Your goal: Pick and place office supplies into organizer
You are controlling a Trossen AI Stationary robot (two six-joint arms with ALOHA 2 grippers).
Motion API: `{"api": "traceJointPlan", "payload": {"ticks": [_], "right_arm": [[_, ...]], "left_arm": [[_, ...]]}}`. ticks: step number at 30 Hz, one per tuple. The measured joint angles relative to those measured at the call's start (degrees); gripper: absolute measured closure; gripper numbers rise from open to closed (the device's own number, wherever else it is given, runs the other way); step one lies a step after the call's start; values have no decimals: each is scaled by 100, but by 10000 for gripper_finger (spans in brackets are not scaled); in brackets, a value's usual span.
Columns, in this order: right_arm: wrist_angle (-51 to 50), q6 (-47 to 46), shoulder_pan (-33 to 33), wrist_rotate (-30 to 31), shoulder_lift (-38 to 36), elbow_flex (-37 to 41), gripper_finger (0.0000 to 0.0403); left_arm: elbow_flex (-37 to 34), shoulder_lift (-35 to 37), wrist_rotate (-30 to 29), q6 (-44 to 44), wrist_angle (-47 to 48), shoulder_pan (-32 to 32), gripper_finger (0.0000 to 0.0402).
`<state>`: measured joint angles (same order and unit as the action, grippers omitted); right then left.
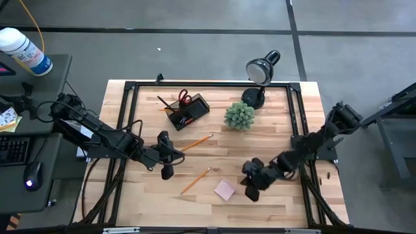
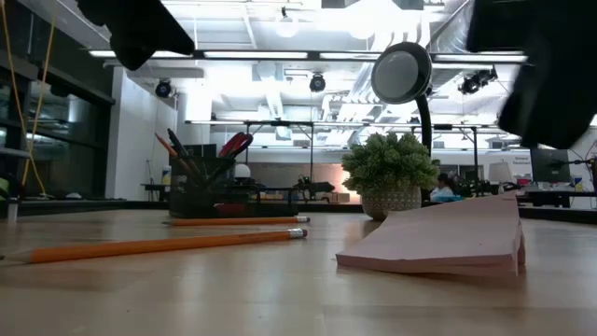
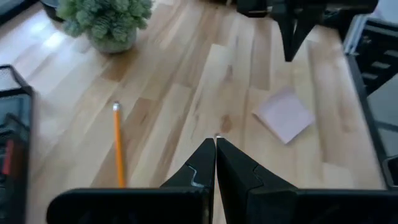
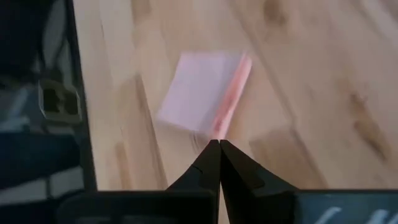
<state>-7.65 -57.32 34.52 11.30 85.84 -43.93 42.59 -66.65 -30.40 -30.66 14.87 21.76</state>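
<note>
Pink pad [image 1: 225,190] is lying loose at the table's six o'clock, organizer [image 1: 188,112] at eleven, while right gripper [image 1: 252,191] and left gripper [image 1: 166,170] are hovering pinched shut, empty, seemingly unready to grasp.

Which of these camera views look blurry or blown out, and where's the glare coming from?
Low view: ceiling lights behind the desk lamp blow out the top of the picture, and the organizer shows as a dark silhouette. Right wrist view: the pink sticky-note pad is smeared and soft. Left wrist view: the plant is soft. High view: evenly lit, no harsh shadows.
</note>
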Motion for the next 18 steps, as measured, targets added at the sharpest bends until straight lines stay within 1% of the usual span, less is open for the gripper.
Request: {"api": "traceJointPlan", "payload": {"ticks": [2, 6, 9, 12, 15, 18], "right_arm": [[-6, -68, 229, 134, 102, 14, 402], [88, -308, 625, 651, 218, 13, 402], [232, -432, 786, 869, 308, 12, 402], [577, -439, 835, 778, 401, 12, 402], [929, -496, 835, 568, 538, 9, 402], [965, -1141, 833, 195, 689, 7, 401]], "left_arm": [[0, -1, 47, -126, -58, 0, 396], [0, -170, 35, -594, -147, -3, 396], [6, -456, 139, -1265, -192, -4, 396], [0, -810, 320, -1882, -248, 0, 385], [-1, -1099, 511, -2065, -452, 0, 362], [-2, -1281, 580, -2067, -677, 0, 337]]}}
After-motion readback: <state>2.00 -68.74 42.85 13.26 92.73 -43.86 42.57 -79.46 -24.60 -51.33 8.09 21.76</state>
